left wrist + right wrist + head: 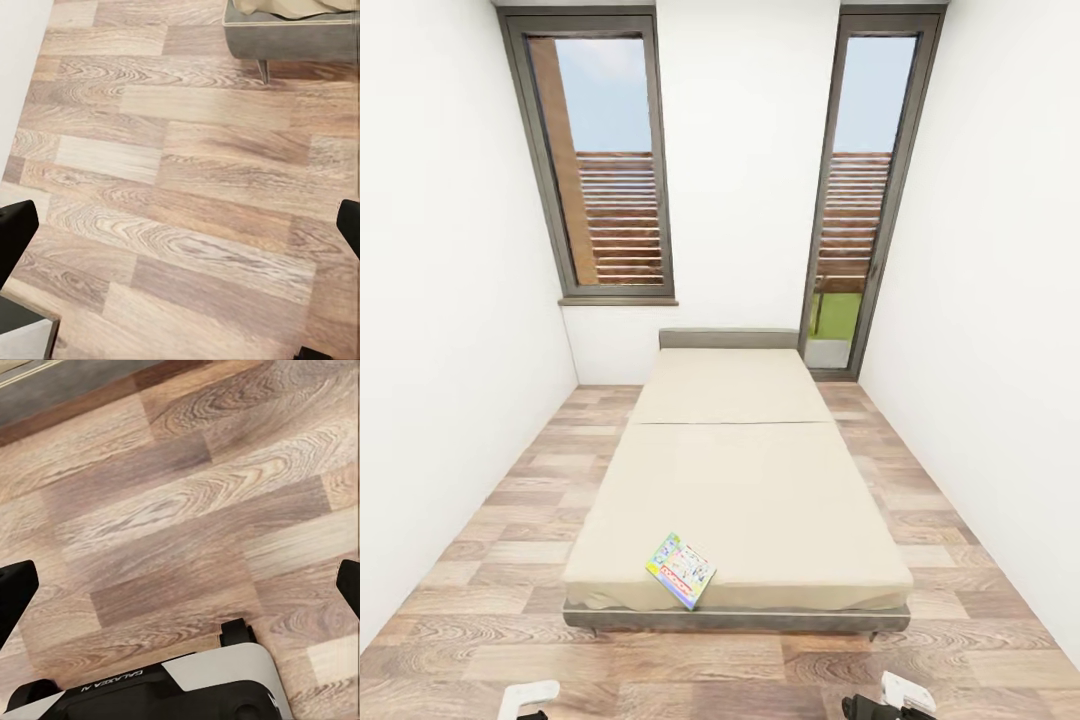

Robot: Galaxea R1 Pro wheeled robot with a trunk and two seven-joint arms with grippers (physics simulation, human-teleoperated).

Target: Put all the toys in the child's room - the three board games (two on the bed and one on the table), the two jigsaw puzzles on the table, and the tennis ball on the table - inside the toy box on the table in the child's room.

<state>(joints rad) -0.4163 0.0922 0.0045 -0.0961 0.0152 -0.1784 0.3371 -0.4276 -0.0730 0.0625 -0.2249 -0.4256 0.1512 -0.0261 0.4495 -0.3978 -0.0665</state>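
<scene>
Nearest thing: my own arms at the bottom edge of the head view, left arm end (527,697) at 7 o'clock, right arm end (893,695) at 5 o'clock, both low over the wood floor (690,670). Left gripper (180,225) has its fingers spread wide, dark tips at either edge of the wrist frame, nothing between them but planks. Right gripper (180,585) same: wide, empty. Bed (738,480) dead ahead at 12. One board game (681,570) lies flat near the foot edge, slightly toward 11, turned corner-on; the bright print is too small for me to read which title. I make out just that one game on the mattress. Step in hand, as I judge it: close on the bed and take that box. To do it well, roll up square to the foot, stop short of the frame, lift an arm clear of the mattress edge, and take the box across a short side since it lies skewed. Left wrist cam adds the bed frame corner and leg (262,71), useful for clearance. Right wrist cam shows my base (165,690) below the gripper.
</scene>
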